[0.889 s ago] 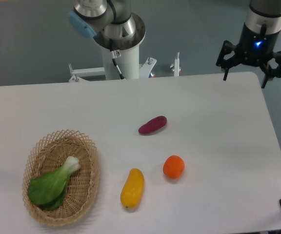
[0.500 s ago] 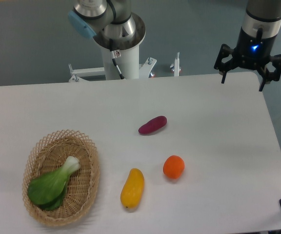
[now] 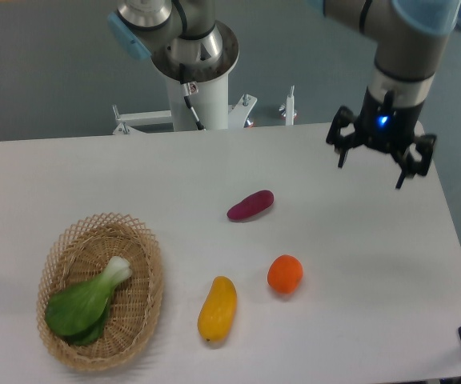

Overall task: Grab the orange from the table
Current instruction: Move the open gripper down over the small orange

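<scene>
The orange (image 3: 285,274) sits on the white table (image 3: 358,232), right of centre and toward the near edge, touching nothing. Just to its left lies one yellow-orange oblong fruit (image 3: 217,309), and farther back, apart from both, one purple oval vegetable (image 3: 250,205). One woven wicker basket (image 3: 146,256) stands at the left of the table with a single head of bok choy (image 3: 86,302) lying inside it. The gripper (image 3: 373,164) hangs above the far right part of the table, well apart from the orange, pointing downward from a wrist that shows a small blue light; its two dark fingers (image 3: 343,152) are spread wide with nothing between them. The single arm reaches in from the top right of the view, while its base column (image 3: 198,96) stands behind the table's far edge.
</scene>
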### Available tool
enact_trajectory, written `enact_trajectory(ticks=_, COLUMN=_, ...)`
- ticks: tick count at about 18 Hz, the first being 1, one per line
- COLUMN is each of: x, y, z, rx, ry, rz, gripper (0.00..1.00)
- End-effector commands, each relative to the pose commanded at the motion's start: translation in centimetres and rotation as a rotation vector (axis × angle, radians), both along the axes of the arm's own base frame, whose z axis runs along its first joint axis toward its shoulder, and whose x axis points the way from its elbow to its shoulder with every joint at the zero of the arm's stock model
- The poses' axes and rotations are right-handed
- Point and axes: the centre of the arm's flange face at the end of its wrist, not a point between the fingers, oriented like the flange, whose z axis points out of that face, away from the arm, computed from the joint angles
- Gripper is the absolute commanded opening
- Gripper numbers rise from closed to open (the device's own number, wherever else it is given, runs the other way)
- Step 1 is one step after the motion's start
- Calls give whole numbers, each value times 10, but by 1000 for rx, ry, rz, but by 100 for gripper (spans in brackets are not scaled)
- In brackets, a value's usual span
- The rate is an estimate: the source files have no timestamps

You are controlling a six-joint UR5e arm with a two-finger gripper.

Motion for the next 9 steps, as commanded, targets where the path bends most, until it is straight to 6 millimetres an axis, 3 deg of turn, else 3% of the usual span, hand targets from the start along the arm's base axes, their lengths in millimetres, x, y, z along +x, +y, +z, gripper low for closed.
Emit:
enact_trajectory(ticks=2, x=-1, y=10, z=-27, rx=-18, ry=-56, rz=-5, gripper=100)
enact_trajectory(ticks=9, x=14, y=29, z=-87, rx=14, ry=-151, rz=100, gripper=100)
